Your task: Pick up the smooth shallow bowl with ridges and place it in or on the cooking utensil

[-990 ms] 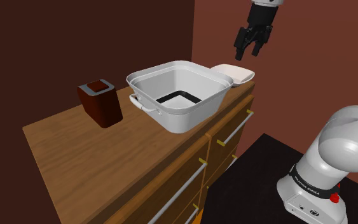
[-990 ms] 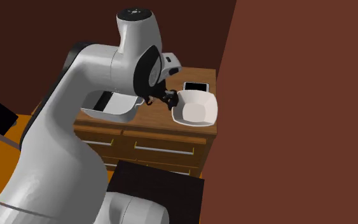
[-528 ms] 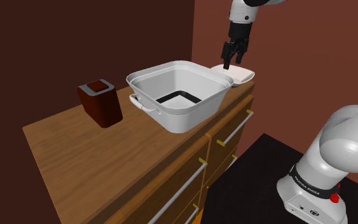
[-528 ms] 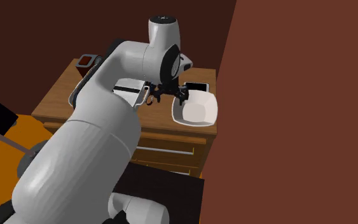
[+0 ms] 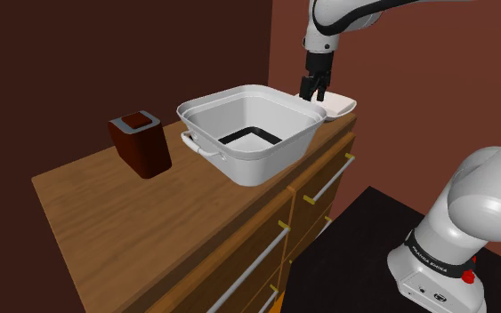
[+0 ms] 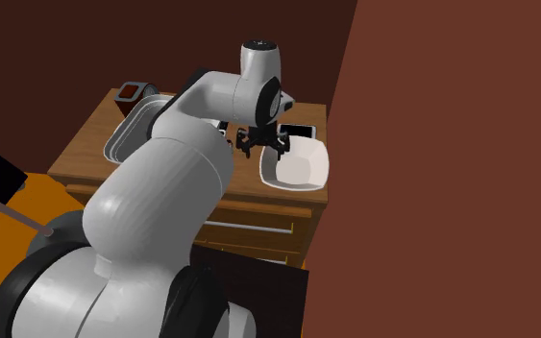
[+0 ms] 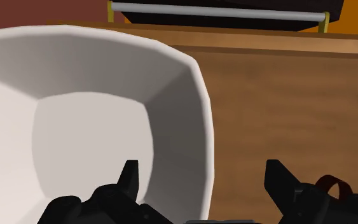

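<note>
A shallow white bowl [image 5: 335, 105] with faceted sides sits at the far right end of the wooden dresser top [image 5: 150, 209], close to the wall. The cooking utensil is a large white two-handled pan [image 5: 248, 133] just to the shoulder view's left of the bowl. My gripper [image 5: 314, 94] hangs low over the bowl's rim on the side nearest the pan, and it is open. In the wrist view the gripper [image 7: 203, 181] straddles the bowl [image 7: 75, 121]: one finger [image 7: 130, 175] is over its inside, the other over bare wood. Nothing is held. In the second exterior view the gripper [image 6: 263, 147] is at the bowl's [image 6: 299, 168] edge.
A dark red-brown box [image 5: 139, 144] with a grey rim stands on the dresser left of the pan. A small flat dark thing with a white border [image 6: 297, 131] lies behind the bowl. A reddish wall [image 5: 417, 80] rises close beside the bowl. Drawer handles [image 5: 328, 182] run along the front.
The gripper has come down from high above the dresser and moved toward the shoulder view's left, to the bowl's rim. It has stayed open. The bowl and pan have not moved.
</note>
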